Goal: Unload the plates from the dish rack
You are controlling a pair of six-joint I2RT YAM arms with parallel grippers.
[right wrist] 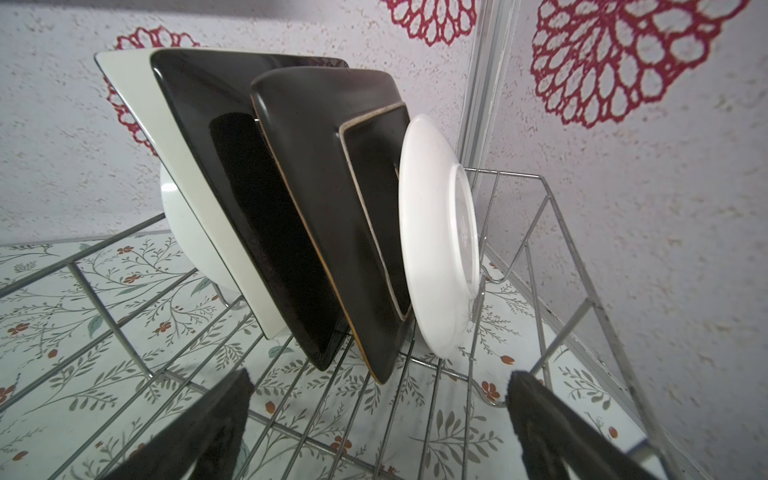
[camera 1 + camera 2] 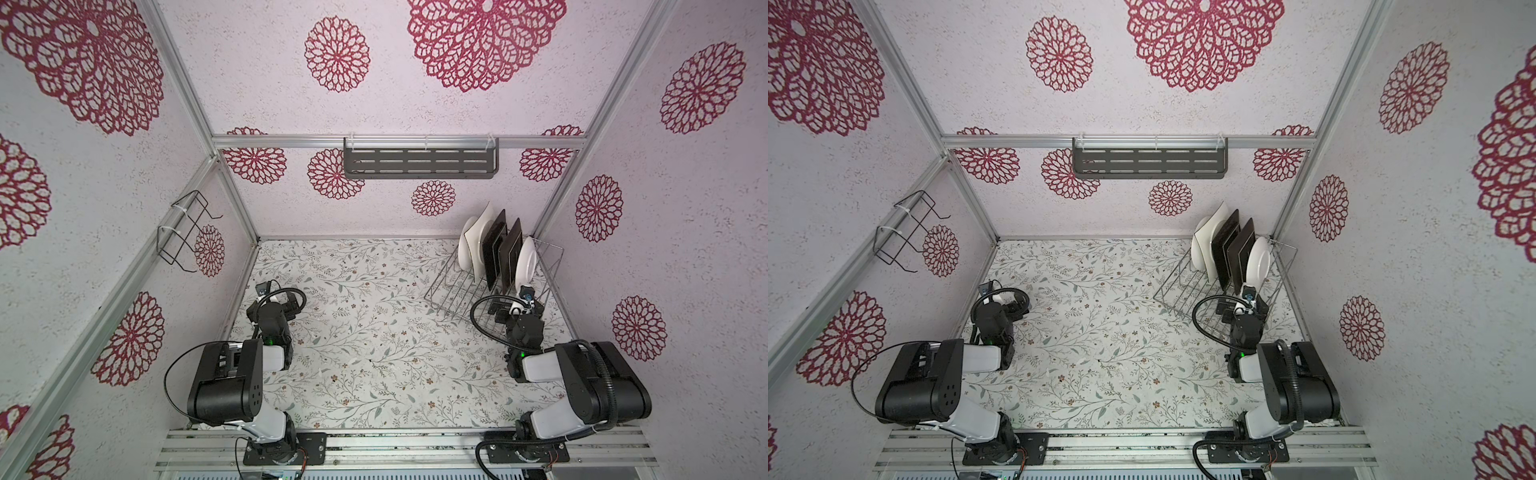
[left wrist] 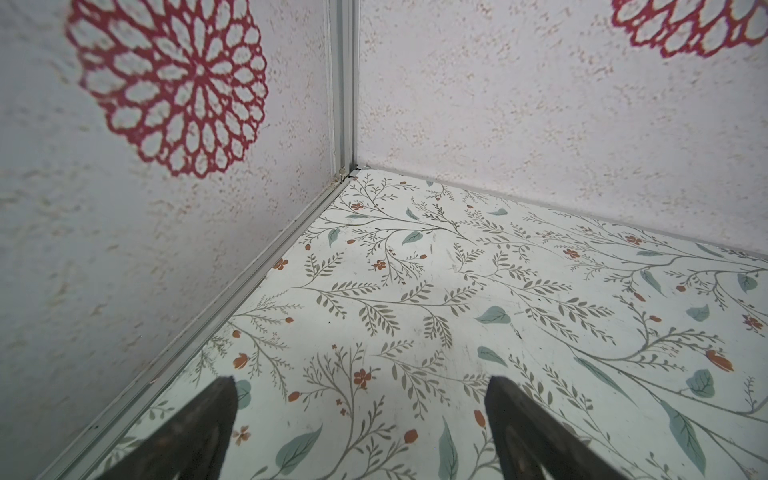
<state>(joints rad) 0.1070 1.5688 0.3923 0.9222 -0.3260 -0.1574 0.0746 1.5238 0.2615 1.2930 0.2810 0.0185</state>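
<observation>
five plates [image 2: 496,249] on edge in the silver wire dish rack [image 2: 453,291], at the far right corner of the floral tabletop [image 2: 374,332]. from left to right: left round white plate [image 1: 183,237], square white plate [image 1: 166,137], two dark square plates [image 1: 316,166], right round white plate [image 1: 432,241]. right gripper [image 1: 380,378] over the rack's bare front wires, just short of the right round white plate, fingers [image 1: 208,419] spread wide, nothing between them. left gripper [image 3: 360,380] beside the left wall, well apart from the rack, fingers [image 3: 199,424] likewise wide over bare tabletop.
</observation>
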